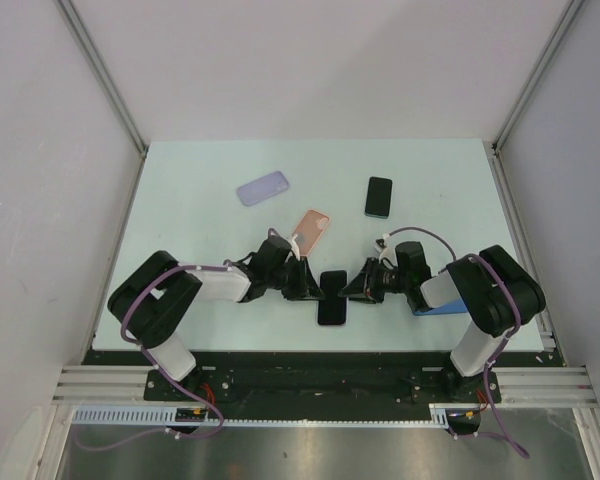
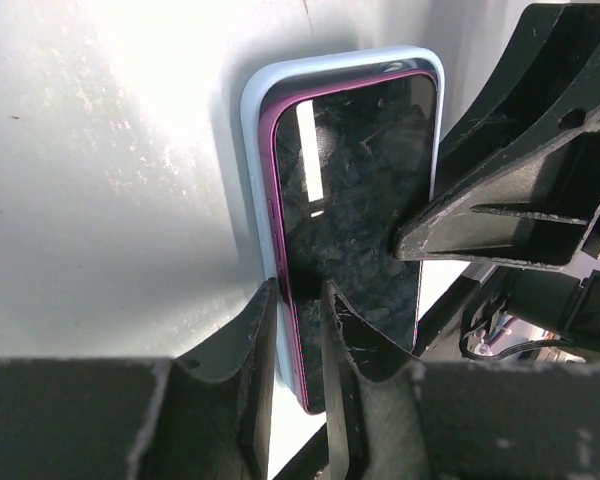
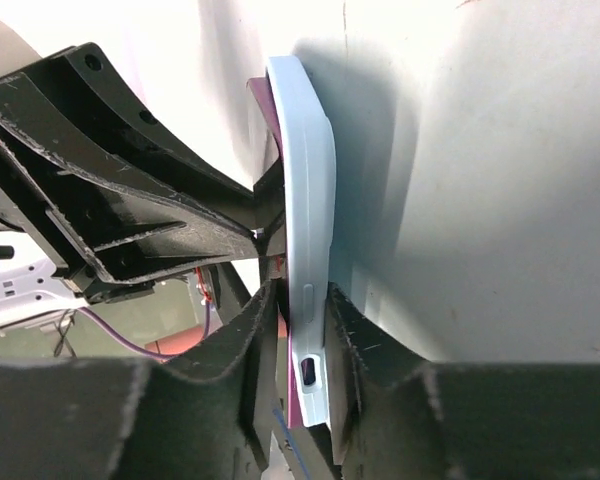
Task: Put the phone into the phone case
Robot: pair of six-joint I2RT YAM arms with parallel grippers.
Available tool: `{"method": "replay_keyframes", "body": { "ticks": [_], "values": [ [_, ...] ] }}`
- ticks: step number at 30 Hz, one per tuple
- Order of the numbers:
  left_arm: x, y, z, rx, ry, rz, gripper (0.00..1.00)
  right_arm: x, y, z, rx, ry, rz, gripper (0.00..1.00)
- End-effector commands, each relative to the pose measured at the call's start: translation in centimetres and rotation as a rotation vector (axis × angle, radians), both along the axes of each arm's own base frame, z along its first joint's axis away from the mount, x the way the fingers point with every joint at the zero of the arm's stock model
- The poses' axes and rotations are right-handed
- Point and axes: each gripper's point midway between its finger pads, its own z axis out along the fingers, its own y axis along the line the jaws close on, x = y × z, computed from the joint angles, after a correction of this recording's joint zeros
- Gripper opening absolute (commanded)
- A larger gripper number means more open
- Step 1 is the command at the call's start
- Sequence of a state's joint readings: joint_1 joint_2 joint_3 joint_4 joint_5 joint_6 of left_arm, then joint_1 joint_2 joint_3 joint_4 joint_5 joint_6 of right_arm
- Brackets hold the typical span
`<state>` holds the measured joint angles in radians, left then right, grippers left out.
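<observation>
The left tool (image 2: 300, 292) and the right tool (image 3: 302, 290) each clamp the phone (image 2: 360, 200) and pale-blue case (image 2: 250, 130) together

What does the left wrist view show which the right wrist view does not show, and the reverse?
Only left wrist: the phone face-on, its dark screen visible. Only right wrist: the phone case edge-on, with side cutouts. Both: the light blue case, the purple phone edge, and the camera's own jaws closed on the case's edge.
</observation>
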<state>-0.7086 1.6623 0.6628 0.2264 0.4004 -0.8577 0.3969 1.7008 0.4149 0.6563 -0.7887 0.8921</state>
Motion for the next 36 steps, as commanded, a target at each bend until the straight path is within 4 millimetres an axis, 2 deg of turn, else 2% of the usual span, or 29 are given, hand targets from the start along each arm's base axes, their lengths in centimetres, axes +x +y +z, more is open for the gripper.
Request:
{"method": "replay_keyframes", "body": {
  "ticks": [1, 2, 4, 6, 11, 12, 13, 15, 16, 18, 19, 20, 22, 25, 28, 29, 36],
  "values": [
    [-3.0, -1.0, 0.6, -0.05, 0.057, -0.092, 0.26, 0.4, 0.9, 2.2, 0.078, -0.085, 0.056, 0.21],
    [-2.9, -0.7, 0.7, -0.052, 0.056, -0.087, 0.27, 0.5, 0.8, 2.3, 0.08, -0.093, 0.053, 0.13],
    [-2.7, -0.4, 1.7, -0.068, 0.042, -0.08, 0.3, 0.5, 0.8, 2.7, 0.088, -0.108, 0.062, 0.04],
    [-2.2, 0.4, 2.6, -0.076, 0.023, -0.064, 0.39, 0.5, 0.8, 3.1, 0.095, -0.12, 0.07, 0.0],
    [-0.9, 3.1, 6.1, -0.069, -0.09, -0.024, 0.54, 0.1, 1.3, 6.0, 0.18, -0.171, 0.114, 0.0],
    [-0.9, 3.5, 6.5, -0.071, -0.105, -0.018, 0.56, -0.5, 1.5, 6.9, 0.218, -0.17, 0.147, 0.0],
    [-0.6, 4.2, 8.0, -0.098, -0.139, -0.008, 0.57, -0.4, 1.7, 8.3, 0.265, -0.184, 0.153, 0.0],
    [-1.0, 5.0, 8.8, -0.119, -0.163, -0.01, 0.61, -1.0, 1.8, 9.8, 0.323, -0.183, 0.186, 0.0],
    [-0.8, 5.6, 10.4, -0.148, -0.205, 0.002, 0.62, -1.2, 1.9, 11.4, 0.37, -0.201, 0.193, 0.0],
    [-1.6, 6.2, 11.4, -0.169, -0.22, -0.015, 0.63, -1.9, 1.8, 12.7, 0.421, -0.217, 0.218, 0.0],
    [-1.7, 6.8, 12.7, -0.191, -0.255, -0.008, 0.64, -2.3, 1.8, 14.5, 0.473, -0.297, 0.238, 0.0],
    [-2.0, 6.9, 13.4, -0.212, -0.271, -0.017, 0.64, -2.8, 1.7, 15.5, 0.511, -0.252, 0.246, 0.0],
    [-2.3, 7.4, 15.3, -0.255, -0.325, -0.014, 0.65, -3.3, 2.0, 16.4, 0.542, -0.254, 0.271, 0.0],
    [-2.9, 7.4, 17.0, -0.319, -0.363, -0.019, 0.66, -4.2, 2.4, 17.3, 0.556, -0.282, 0.303, 0.0],
    [-2.9, 7.2, 17.4, -0.357, -0.372, -0.017, 0.66, -5.8, 3.1, 18.6, 0.58, -0.3, 0.356, 0.0],
    [-3.1, 7.2, 16.8, -0.361, -0.352, -0.012, 0.66, -6.2, 3.4, 18.8, 0.586, -0.299, 0.369, 0.0],
    [-3.3, 6.5, 16.1, -0.432, -0.308, -0.027, 0.63, -7.3, 4.1, 20.6, 0.626, -0.304, 0.379, 0.0]
  ]
}}
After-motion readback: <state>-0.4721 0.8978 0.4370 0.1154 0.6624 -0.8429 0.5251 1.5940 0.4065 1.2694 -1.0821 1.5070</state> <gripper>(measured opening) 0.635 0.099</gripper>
